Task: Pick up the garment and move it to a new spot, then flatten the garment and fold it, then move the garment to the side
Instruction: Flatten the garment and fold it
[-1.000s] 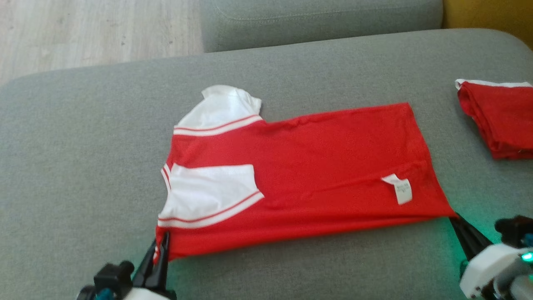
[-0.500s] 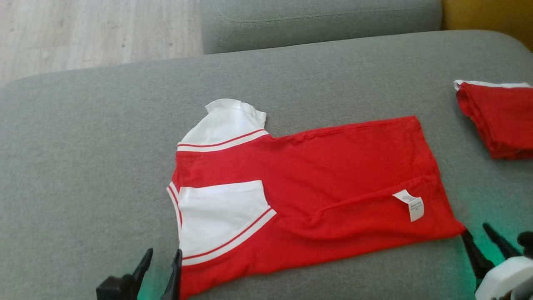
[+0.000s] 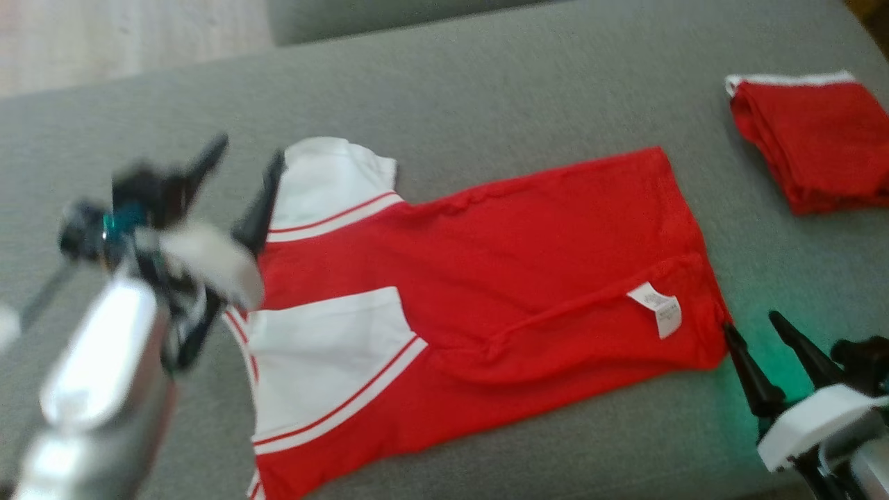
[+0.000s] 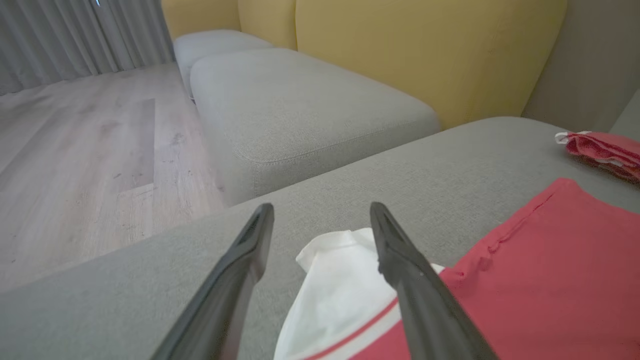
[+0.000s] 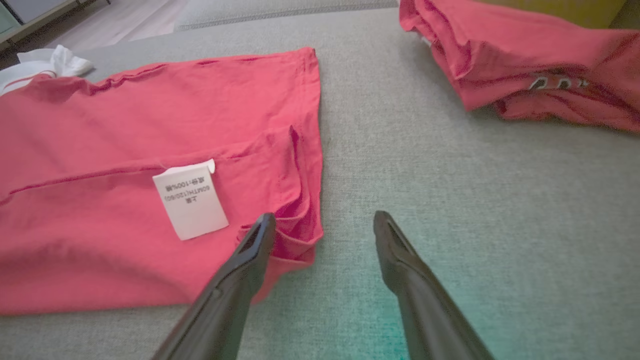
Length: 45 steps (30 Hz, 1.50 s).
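Head view: the garment [image 3: 486,278] lies spread at centre on the grey cushion [image 3: 486,83], with its bottom edge cut off at 6 o'clock. The left gripper [image 3: 248,151] is blurred at 9 o'clock, fingers apart by the white sleeve [image 3: 326,173]. The right gripper [image 3: 751,323] at 4 o'clock is spread too, holding nothing. Left wrist view: one finger hides part of the sleeve. Right wrist view: a finger covers the hem corner, and the folded red pile [image 5: 525,65] is cropped at 1 o'clock.

On the red garment [image 5: 125,125], toward nine o'clock in the right wrist view, a white care tag [image 5: 190,205] reads "100%", upside down; its other lines are too small to read.
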Available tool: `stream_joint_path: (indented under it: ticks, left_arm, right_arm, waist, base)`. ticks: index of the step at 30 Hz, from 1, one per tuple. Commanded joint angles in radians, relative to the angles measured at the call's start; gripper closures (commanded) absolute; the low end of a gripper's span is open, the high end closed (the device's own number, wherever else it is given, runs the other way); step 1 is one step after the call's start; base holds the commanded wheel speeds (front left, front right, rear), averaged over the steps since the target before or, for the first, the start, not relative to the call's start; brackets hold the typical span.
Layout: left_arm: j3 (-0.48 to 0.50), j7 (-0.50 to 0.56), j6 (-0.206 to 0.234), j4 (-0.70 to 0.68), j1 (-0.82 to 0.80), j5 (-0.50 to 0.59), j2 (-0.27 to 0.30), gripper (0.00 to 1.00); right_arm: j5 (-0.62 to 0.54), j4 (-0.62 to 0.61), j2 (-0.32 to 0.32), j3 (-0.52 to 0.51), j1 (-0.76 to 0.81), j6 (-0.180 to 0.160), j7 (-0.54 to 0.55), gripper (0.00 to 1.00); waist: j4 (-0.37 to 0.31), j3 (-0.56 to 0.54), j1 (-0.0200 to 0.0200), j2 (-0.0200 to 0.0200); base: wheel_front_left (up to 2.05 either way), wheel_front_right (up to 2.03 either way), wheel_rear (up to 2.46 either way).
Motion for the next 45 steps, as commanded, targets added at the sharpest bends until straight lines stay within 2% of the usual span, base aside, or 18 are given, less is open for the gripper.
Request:
stream_joint_path:
  ticks: [1,6,13,20,29,30,32,33,34,35,36,38,39,40,42,45]
  left_arm:
    - [0.018,0.047,-0.011,0.013,-0.102,-0.004,0.038,0.00]
    - [-0.034,0.210,-0.026,0.174,-0.272,-0.042,0.062,0.00]
    - [-0.067,0.330,-0.029,0.327,-0.373,-0.067,0.101,0.00]
    - [-0.070,0.345,-0.029,0.406,-0.406,-0.093,0.121,0.00]
    - [-0.073,0.353,-0.030,0.418,-0.417,-0.116,0.133,0.01]
    - [-0.070,0.357,-0.030,0.418,-0.415,-0.125,0.133,0.04]
    - [-0.069,0.366,-0.030,0.413,-0.410,-0.143,0.129,0.16]
    - [-0.068,0.370,-0.030,0.410,-0.407,-0.152,0.128,0.30]
    - [-0.069,0.375,-0.030,0.407,-0.406,-0.160,0.128,0.37]
    - [-0.072,0.379,-0.030,0.404,-0.404,-0.167,0.128,0.50]
    - [-0.074,0.383,-0.030,0.401,-0.403,-0.172,0.128,0.54]
    - [-0.078,0.393,-0.030,0.394,-0.399,-0.189,0.128,0.68]
    - [-0.080,0.400,-0.030,0.391,-0.397,-0.199,0.127,0.80]
    - [-0.082,0.410,-0.030,0.388,-0.394,-0.210,0.126,1.00]
    - [-0.089,0.424,-0.030,0.378,-0.390,-0.227,0.129,1.00]
    - [-0.104,0.387,-0.030,0.348,-0.397,-0.219,0.149,1.00]
  right_arm:
    - [-0.013,-0.040,-0.021,0.003,-0.028,0.006,0.008,0.00]
    - [-0.022,-0.071,-0.005,0.005,-0.053,0.006,0.025,0.00]
    - [-0.028,-0.072,0.013,0.005,-0.054,0.006,0.021,0.00]
    - [-0.032,-0.061,0.029,0.002,-0.053,0.006,0.012,0.00]
    - [-0.047,-0.052,0.034,-0.014,-0.055,0.006,0.014,0.00]
    - [-0.048,-0.053,0.035,-0.016,-0.056,0.006,0.015,0.00]
    - [-0.051,-0.056,0.037,-0.018,-0.056,0.006,0.016,0.00]
    - [-0.053,-0.057,0.038,-0.018,-0.056,0.006,0.017,0.00]
    - [-0.054,-0.059,0.038,-0.019,-0.057,0.006,0.017,0.00]
    - [-0.055,-0.061,0.039,-0.020,-0.057,0.006,0.018,0.00]
    - [-0.056,-0.063,0.039,-0.020,-0.057,0.006,0.018,0.00]
    - [-0.056,-0.065,0.039,-0.022,-0.057,0.006,0.019,0.00]
    - [-0.057,-0.066,0.039,-0.023,-0.057,0.006,0.019,0.00]
    - [-0.057,-0.067,0.039,-0.024,-0.057,0.006,0.020,0.00]
    - [-0.057,-0.069,0.038,-0.027,-0.056,0.006,0.021,0.00]
    - [-0.060,-0.074,0.035,-0.031,-0.058,0.006,0.022,0.00]
  waist:
    - [-0.054,0.062,-0.0002,0.0000]
    - [-0.110,0.110,-0.0002,0.0000]
    - [-0.155,0.140,-0.0002,0.0000]
    - [-0.169,0.154,-0.0002,0.0000]
    - [-0.154,0.151,-0.0002,0.0000]
    - [-0.153,0.152,-0.0002,0.0000]
    - [-0.152,0.154,-0.0002,0.0000]
    - [-0.153,0.155,-0.0002,0.0000]
    - [-0.153,0.157,-0.0002,0.0000]
    - [-0.154,0.159,-0.0002,0.0000]
    - [-0.156,0.161,-0.0002,0.0000]
    - [-0.159,0.165,-0.0002,0.0000]
    - [-0.161,0.166,-0.0002,0.0000]
    - [-0.162,0.167,-0.0002,0.0000]
    - [-0.164,0.166,-0.0002,0.0000]
    - [-0.164,0.162,-0.0002,0.0000]
  base:
    - [0.00,0.00,0.00]
    - [0.00,0.00,0.00]
    - [0.00,0.00,0.00]
    - [0.00,0.00,0.00]
    - [0.00,0.00,0.00]
    - [0.00,0.00,0.00]
    - [0.00,0.00,0.00]
    - [0.00,0.00,0.00]
    - [0.00,0.00,0.00]
    - [0.00,0.00,0.00]
    - [0.00,0.00,0.00]
    - [0.00,0.00,0.00]
    - [0.00,0.00,0.00]
    - [0.00,0.00,0.00]
    - [0.00,0.00,0.00]
    - [0.00,0.00,0.00]
